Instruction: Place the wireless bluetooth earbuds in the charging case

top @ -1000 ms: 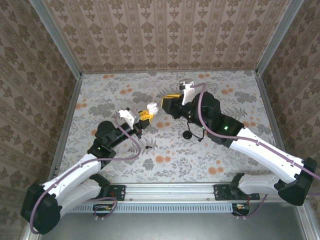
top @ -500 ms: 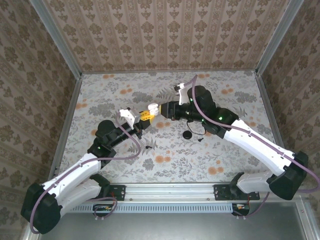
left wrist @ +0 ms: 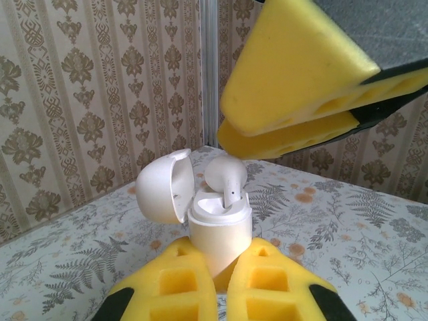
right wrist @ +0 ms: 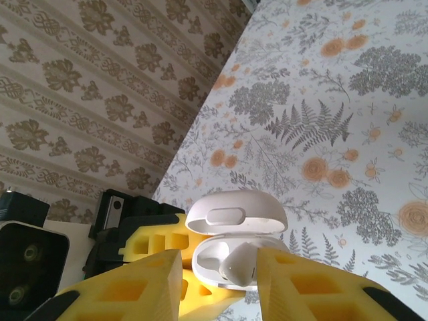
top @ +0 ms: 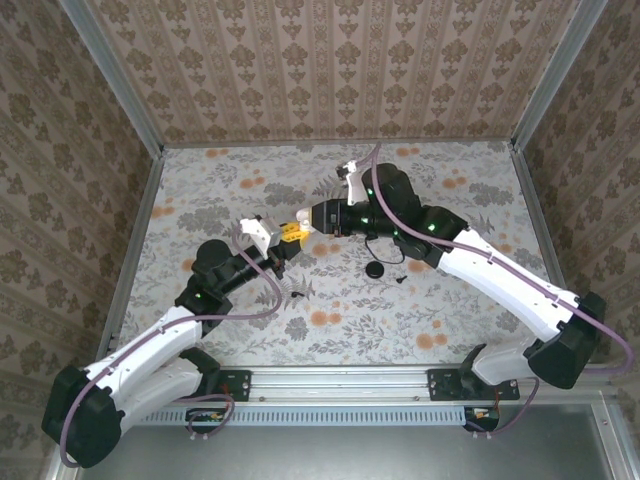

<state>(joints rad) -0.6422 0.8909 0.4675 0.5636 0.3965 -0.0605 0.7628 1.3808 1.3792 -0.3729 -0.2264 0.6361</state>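
My left gripper (left wrist: 221, 257) is shut on the base of the white charging case (left wrist: 219, 227), holding it upright above the table with its hinged lid (left wrist: 164, 194) swung open. A white earbud (left wrist: 226, 177) sits in one well, its rounded head sticking out above the rim. My right gripper (right wrist: 219, 262) hovers over the case mouth (right wrist: 217, 249) with its jaws apart. The earbud (right wrist: 241, 263) lies just beyond the yellow fingertips (right wrist: 314, 287), and both fingers stand clear of it. From above, both grippers (top: 290, 235) (top: 313, 221) meet at mid-table.
A black round disc (top: 375, 270) lies on the floral table cover right of the grippers, with a tiny dark piece (top: 400, 279) beside it. Patterned walls (top: 330, 70) and metal corner posts enclose the table on three sides.
My right gripper has swung left and down onto the open case held by the left gripper, and its jaws have widened slightly. The left arm has stayed still.
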